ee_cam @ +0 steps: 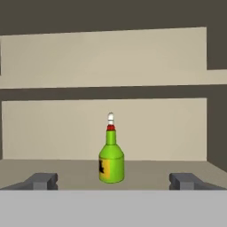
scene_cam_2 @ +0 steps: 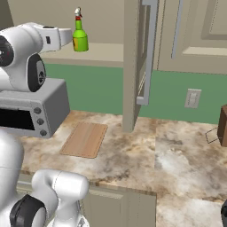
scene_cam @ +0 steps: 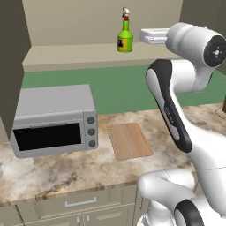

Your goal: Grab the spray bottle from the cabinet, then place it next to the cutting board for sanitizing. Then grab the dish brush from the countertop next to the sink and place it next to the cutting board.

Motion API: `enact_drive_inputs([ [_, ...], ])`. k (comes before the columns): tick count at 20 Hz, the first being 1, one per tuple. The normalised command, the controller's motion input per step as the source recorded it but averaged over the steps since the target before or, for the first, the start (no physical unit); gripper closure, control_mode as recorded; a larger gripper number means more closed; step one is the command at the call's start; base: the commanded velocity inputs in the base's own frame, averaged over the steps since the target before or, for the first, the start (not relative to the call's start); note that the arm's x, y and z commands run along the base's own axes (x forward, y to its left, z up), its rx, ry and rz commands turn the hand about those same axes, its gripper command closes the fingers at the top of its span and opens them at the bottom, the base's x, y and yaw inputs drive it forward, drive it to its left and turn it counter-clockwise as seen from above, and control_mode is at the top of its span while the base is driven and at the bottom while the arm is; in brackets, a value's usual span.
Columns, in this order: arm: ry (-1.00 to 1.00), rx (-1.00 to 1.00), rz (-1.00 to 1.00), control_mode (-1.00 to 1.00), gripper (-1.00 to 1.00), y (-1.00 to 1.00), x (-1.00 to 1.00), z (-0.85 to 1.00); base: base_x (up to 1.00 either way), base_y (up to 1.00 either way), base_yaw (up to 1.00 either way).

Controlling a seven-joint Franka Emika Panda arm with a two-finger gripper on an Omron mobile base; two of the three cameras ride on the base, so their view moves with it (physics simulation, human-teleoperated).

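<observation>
The spray bottle [scene_cam: 125,37] is small and green with a yellow and black label and a red and white head. It stands upright on the pale shelf of the open cabinet [scene_cam: 75,55]. My gripper [scene_cam: 143,36] is level with the bottle, just in front of it and apart from it. In the hand view the bottle [ee_cam: 111,162] stands centred ahead, and the gripper [ee_cam: 114,181] is open with its fingertips [ee_cam: 42,181] wide apart. The wooden cutting board [scene_cam: 129,140] lies flat on the marbled countertop [scene_cam: 66,170]. The dish brush and the sink are out of view.
A grey toaster oven [scene_cam: 55,119] stands left of the cutting board. The open cabinet door [scene_cam_2: 139,57] hangs over the counter to the right of the arm. A wall outlet [scene_cam_2: 193,98] and a dark brown object [scene_cam_2: 223,126] are at the far right.
</observation>
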Motion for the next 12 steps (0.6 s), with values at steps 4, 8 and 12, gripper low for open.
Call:
enact_drive_inputs([
  [4, 0.0, 0.0, 0.0, -1.0, -1.0, 0.03, 0.2, 0.0, 0.0, 0.0, 0.0],
  [8, 0.01, 0.0, 0.0, -1.0, -1.0, 0.01, 0.23, 0.0, 0.0, 0.0, 0.0],
  [12, 0.03, 0.0, 0.0, -1.0, -1.0, 0.0, 0.34, 0.0, 0.0, 0.0, 0.0],
])
